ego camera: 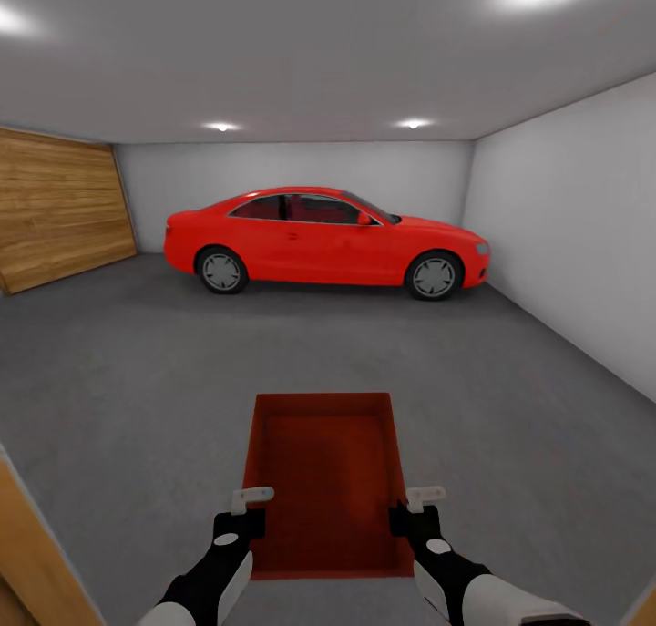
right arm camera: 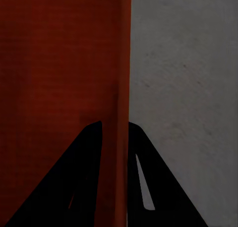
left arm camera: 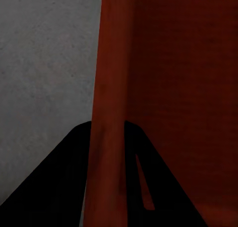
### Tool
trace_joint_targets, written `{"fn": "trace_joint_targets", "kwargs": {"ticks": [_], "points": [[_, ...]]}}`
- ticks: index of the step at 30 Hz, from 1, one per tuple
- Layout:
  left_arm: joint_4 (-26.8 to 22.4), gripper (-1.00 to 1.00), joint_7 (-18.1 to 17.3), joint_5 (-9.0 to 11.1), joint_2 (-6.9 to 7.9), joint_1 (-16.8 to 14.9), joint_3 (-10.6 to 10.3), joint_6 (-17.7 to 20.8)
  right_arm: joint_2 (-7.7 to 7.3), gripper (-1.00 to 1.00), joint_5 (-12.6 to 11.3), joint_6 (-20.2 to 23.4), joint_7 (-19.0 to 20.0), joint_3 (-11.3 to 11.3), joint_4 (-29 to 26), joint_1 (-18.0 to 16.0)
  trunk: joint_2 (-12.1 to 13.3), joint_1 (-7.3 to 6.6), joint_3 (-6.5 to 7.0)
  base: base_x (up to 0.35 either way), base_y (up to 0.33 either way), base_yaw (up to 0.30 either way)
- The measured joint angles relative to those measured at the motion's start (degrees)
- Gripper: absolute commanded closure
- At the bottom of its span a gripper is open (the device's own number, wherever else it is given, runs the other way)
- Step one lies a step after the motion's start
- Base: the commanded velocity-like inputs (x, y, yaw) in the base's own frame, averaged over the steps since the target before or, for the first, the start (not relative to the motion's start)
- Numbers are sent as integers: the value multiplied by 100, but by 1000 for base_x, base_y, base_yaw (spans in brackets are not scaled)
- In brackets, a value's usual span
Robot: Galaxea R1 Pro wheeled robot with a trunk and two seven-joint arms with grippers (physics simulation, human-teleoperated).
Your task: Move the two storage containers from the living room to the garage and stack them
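Red-orange and lidless, a storage container (ego camera: pixel 328 476) hangs between the two arms just ahead of the robot, over the grey concrete floor (ego camera: pixel 118 380) of the garage; its open top faces up and its long axis points away toward the car. The left gripper (ego camera: pixel 248 517) pinches the container's left wall near the near end; in the left wrist view its dark fingers (left arm camera: pixel 59 182) sit one on each side of that thin wall (left arm camera: pixel 106 138), with concrete (left arm camera: pixel 44 63) on the outer side and the box's inside on the other. The right gripper (ego camera: pixel 415 515) pinches the right wall the same way; in the right wrist view the fingers (right arm camera: pixel 74 177) straddle the wall edge (right arm camera: pixel 118 113), concrete (right arm camera: pixel 188 78) lying beyond it. Whether the container touches the floor or is held just above it, I cannot tell. At the near left corner a strip of light wood (ego camera: pixel 27 553) cuts the frame; farther off, a wood-slat garage door (ego camera: pixel 59 207) fills the left wall; against the far white wall stands a glossy red car (ego camera: pixel 323 239), side-on; a plain white wall (ego camera: pixel 574 234) runs along the right.
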Motion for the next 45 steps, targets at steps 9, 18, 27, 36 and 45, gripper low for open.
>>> {"fn": "trace_joint_targets", "kwargs": {"ticks": [9,18,27,36,45], "points": [[3,100,0,3,1,-1,-2,0,0,100,-12,5,2,9,-1,0,0,0,0,322,0,0],[5,100,0,1,0,-1,2,0,-1,100,-3,6,4,2,0,0,0,0,0,322,0,0],[6,100,0,1,0,-5,-1,0,-1,100,-2,6,3,-1,-4,0,0,0,0,321,0,0],[4,100,0,1,0,-2,1,0,-1,100,-1,6,3,0,-3,0,0,0,0,322,0,0],[6,100,0,0,-1,-1,4,0,-1,100,-3,6,3,2,-1,0,0,0,0,322,0,0]]}}
